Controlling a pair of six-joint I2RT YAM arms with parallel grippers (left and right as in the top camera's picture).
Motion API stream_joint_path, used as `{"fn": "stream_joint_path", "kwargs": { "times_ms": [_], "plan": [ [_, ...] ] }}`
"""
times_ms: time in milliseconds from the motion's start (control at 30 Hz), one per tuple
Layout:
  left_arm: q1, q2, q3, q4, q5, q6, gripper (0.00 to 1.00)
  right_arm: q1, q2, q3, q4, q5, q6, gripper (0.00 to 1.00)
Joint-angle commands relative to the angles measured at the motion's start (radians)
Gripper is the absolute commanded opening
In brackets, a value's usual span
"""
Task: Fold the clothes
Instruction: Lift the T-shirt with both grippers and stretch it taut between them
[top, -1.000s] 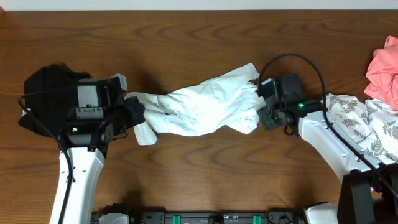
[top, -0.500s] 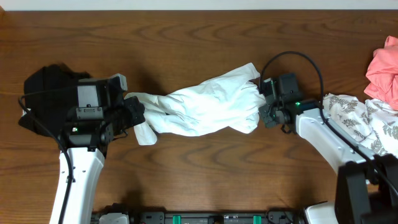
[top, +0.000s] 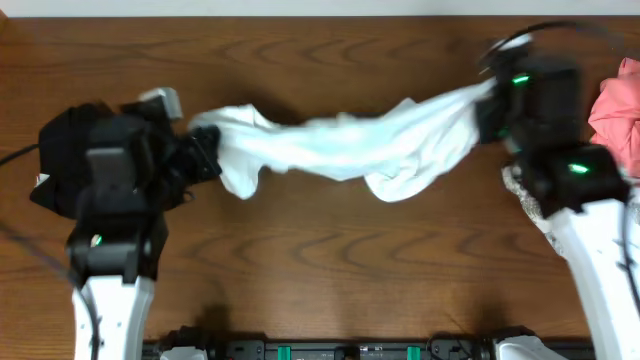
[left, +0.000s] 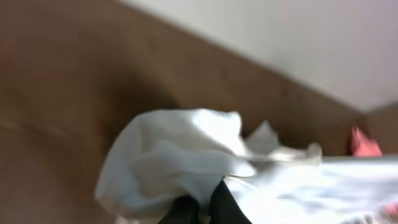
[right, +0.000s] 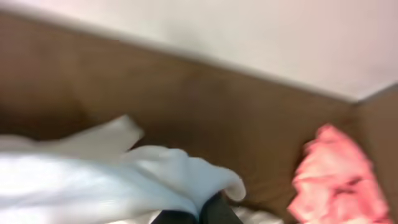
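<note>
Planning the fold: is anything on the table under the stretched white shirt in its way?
Nothing visible does. The table under the white shirt is bare wood; the black garment and pink garment lie beyond its ends.

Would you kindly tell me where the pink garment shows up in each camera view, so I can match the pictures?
Overhead: the pink garment at the right edge, upper half.
Left wrist: a small blurred patch at the far right.
Right wrist: lower right corner.
Shared landmark: the white T-shirt, in all three views.
</note>
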Motion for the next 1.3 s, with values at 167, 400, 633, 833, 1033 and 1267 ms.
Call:
{"fn": "stream_joint_path", "kwargs": {
  "times_ms": [167,400,633,833,1033,1267],
  "plan": [
    [0.000,0.012,0.020,-0.112,-0.266,-0.042,0.06,-0.109,-0.011,0.132,-0.010,-0.048,0.014,0.01],
    [0.000,0.041,0.020,-0.109,-0.134,-0.042,0.06,-0.113,-0.011,0.148,-0.019,-0.045,0.014,0.01],
    [0.000,0.013,0.023,-0.039,0.054,-0.050,0.06,-0.113,-0.012,0.148,-0.039,-0.045,0.014,0.01],
    [0.000,-0.045,0.066,0.044,0.152,-0.083,0.06,-0.110,-0.028,0.156,-0.037,-0.093,0.003,0.01],
    [0.000,-0.120,0.144,0.045,0.149,-0.090,0.06,-0.110,-0.069,0.229,-0.082,-0.093,0.000,0.01],
    [0.000,-0.222,0.222,0.039,0.148,-0.113,0.06,-0.110,-0.134,0.332,-0.162,-0.092,0.001,0.01]
  ]
}}
